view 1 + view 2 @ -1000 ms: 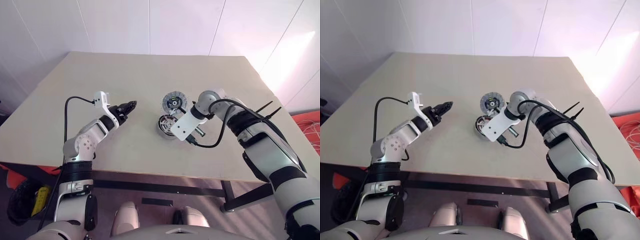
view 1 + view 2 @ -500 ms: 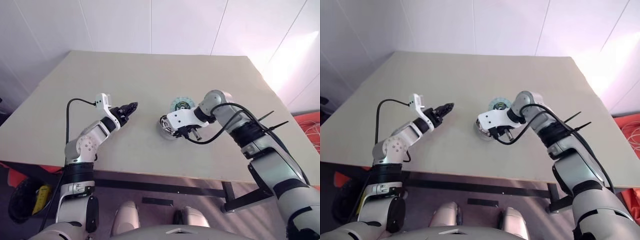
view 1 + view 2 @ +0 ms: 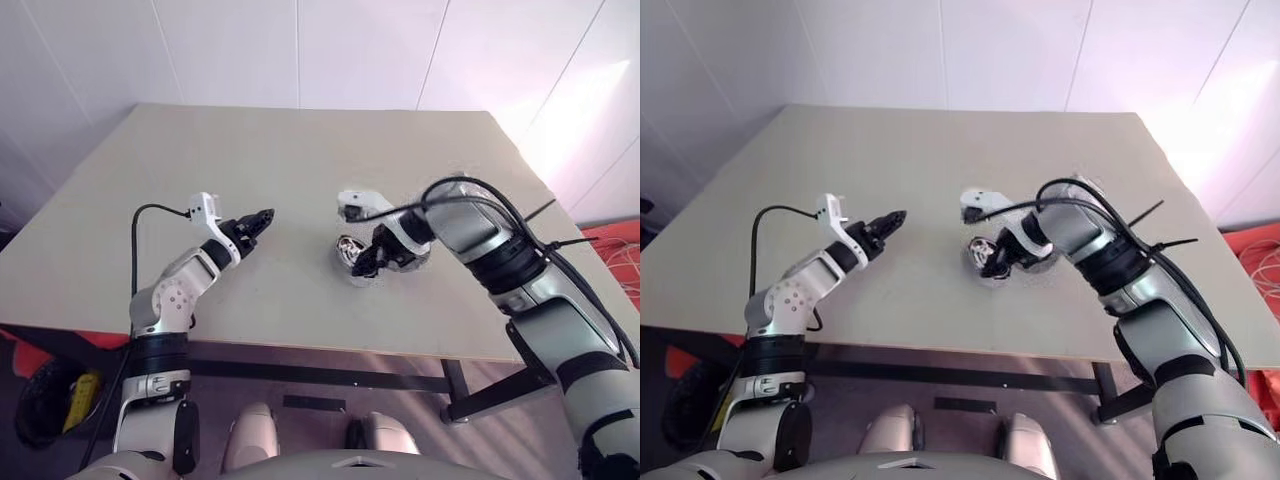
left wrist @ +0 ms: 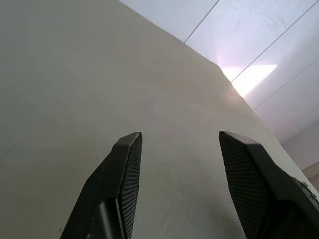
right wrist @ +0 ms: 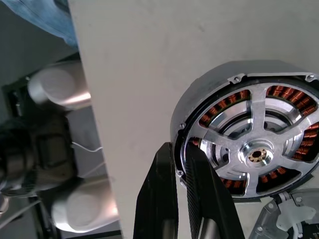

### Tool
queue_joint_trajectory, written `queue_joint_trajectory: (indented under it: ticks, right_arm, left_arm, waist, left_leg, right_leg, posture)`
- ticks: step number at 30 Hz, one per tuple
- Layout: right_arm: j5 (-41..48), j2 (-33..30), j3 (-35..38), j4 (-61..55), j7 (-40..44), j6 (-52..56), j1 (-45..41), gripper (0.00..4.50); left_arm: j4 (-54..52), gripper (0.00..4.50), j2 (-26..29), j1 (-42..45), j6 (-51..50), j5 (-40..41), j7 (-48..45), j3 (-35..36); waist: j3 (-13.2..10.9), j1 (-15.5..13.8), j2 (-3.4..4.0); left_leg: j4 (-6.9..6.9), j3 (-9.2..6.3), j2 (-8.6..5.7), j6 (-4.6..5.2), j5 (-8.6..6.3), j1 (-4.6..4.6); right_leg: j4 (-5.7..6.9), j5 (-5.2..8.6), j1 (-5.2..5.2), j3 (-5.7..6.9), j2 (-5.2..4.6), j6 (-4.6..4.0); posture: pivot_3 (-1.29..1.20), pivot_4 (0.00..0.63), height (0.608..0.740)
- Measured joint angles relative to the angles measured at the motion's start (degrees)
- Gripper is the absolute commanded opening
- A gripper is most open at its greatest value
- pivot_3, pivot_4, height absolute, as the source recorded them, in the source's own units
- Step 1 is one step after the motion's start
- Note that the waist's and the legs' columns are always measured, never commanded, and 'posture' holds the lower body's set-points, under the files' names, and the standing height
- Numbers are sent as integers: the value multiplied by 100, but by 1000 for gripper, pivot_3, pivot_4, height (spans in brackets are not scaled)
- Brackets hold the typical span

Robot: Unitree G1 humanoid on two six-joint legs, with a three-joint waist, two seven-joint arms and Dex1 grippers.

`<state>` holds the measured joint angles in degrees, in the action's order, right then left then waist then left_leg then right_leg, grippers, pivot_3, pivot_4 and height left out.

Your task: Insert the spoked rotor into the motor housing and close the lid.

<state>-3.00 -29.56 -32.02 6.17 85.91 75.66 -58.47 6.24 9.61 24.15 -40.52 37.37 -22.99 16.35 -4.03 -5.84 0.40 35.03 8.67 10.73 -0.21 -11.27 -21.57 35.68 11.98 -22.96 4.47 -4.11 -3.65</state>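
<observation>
Right now the right gripper (image 5: 182, 186) has its jaws pinched nearly together on the rim of the motor housing (image 5: 249, 134), one black finger (image 5: 159, 199) outside the grey wall and the other just inside it, over the copper-brown windings. From the head views the gripper (image 3: 366, 258) angles down toward the robot's left, and the housing (image 3: 352, 252) sits at its tips, close above or on the beige tabletop (image 3: 300, 160); whether it is lifted clear cannot be told. Inside the housing a silvery six-spoked plate with a small brass-coloured hub spans the opening, with windings visible between the spokes. Part of a second pale metal piece (image 5: 284, 224) shows beside the housing, close by the jaws, too cut off to identify.

Well apart on the robot's left, the left gripper (image 3: 256, 222) hovers over bare tabletop with its jaws partly spread and nothing between them; the two ribbed pads (image 4: 130, 169) frame only the plain surface. The housing lies out beyond these jaws, toward the right arm.
</observation>
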Motion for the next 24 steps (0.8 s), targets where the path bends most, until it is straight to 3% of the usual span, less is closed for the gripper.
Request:
queue_joint_trajectory:
  ticks: [3, 6, 12, 24]
  right_arm:
    - [256, 733, 245, 289, -821, 1192, -404, 34]
    - [485, 1029, 355, 522, -1508, 1594, -442, 34]
    - [855, 1476, 629, 805, -2616, 1635, -332, 34]
    - [1450, 1840, 959, 1119, -3747, 1537, -316, 34]
  left_arm:
    - [-14, 2586, -29, 2, 0, 18, 4, -24]
    - [-20, 2586, -16, -6, 0, 28, 6, -11]
    - [-72, 2586, 35, -31, -4, 49, 24, 42]
    - [-197, 2586, 112, -150, -9, 73, 104, 106]
  waist:
    - [-1, 10, 1]
    - [-3, -48, 3]
    - [-5, -57, 4]
    - [-5, -45, 3]
  left_leg:
    - [-5, -1, 1, -8, 4, 2]
    - [-6, -3, -5, -26, 12, 0]
    - [-30, -3, -7, -48, 24, 4]
    - [-57, -3, -9, -80, 43, 33]
  right_leg:
    - [1, 0, -1, 0, 1, 0]
    - [-5, 0, 3, 0, -4, 2]
    - [-8, -1, -1, 0, -5, 4]
    - [-5, 22, 9, -2, -4, 44]
  posture:
    - [0, 0, 740]
    - [0, 0, 740]
    - [0, 0, 740]
    - [0, 0, 740]
